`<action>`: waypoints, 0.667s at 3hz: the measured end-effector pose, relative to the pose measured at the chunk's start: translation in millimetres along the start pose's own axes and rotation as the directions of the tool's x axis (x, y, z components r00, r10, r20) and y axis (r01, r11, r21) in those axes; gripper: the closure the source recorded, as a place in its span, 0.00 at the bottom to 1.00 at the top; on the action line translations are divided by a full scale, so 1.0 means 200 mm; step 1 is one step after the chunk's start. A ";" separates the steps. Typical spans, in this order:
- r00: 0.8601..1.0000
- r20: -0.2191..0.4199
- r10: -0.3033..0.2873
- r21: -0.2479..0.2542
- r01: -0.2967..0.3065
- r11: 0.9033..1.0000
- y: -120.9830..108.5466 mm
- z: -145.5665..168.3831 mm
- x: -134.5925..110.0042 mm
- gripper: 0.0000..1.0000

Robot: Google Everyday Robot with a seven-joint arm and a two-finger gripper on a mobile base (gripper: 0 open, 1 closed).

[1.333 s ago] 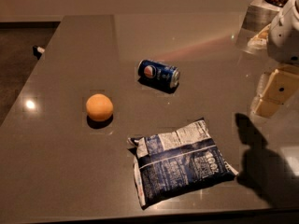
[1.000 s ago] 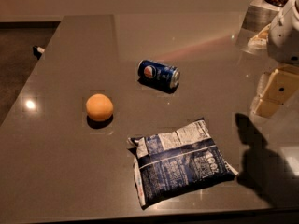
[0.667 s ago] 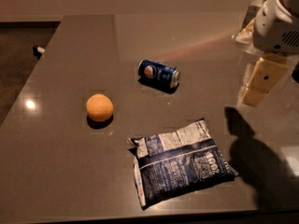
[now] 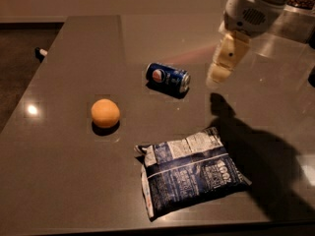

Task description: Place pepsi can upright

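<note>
Progress on the task looks close to zero, judging by how things lie. The pepsi can (image 4: 168, 78) rests on its side near the middle of the table (image 4: 69, 181), its logo facing left toward the camera and one silver end pointing right. Nothing touches it. An orange (image 4: 105, 113) sits nearer the camera and to its left, well apart. A crinkled blue-and-white snack bag (image 4: 189, 173) lies flat toward the front edge, also clear of it.

The gripper (image 4: 224, 63) hangs from the arm at the upper right, above the tabletop and near the can's silver end, though not in contact with it. It carries nothing. Whether it is apart or together cannot be told from this view. Its shadow falls on the table to the right of the can, reaching past the bag.

Everything remains to be done, it seems: coming down to the can, taking hold across its body, tipping it onto one silver end, and letting go with it standing. The open stretch of table around the can gives room for that.
</note>
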State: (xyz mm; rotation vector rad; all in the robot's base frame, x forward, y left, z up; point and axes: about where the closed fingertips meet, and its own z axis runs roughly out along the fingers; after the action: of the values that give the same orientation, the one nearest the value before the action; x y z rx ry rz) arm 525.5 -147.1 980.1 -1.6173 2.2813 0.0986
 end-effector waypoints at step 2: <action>0.991 0.002 0.131 0.000 -0.131 0.991 -0.17 0.27 -0.36 0.00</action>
State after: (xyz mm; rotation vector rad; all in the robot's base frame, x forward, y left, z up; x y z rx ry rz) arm 589.8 -80.8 956.0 -1.4648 2.3846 0.1328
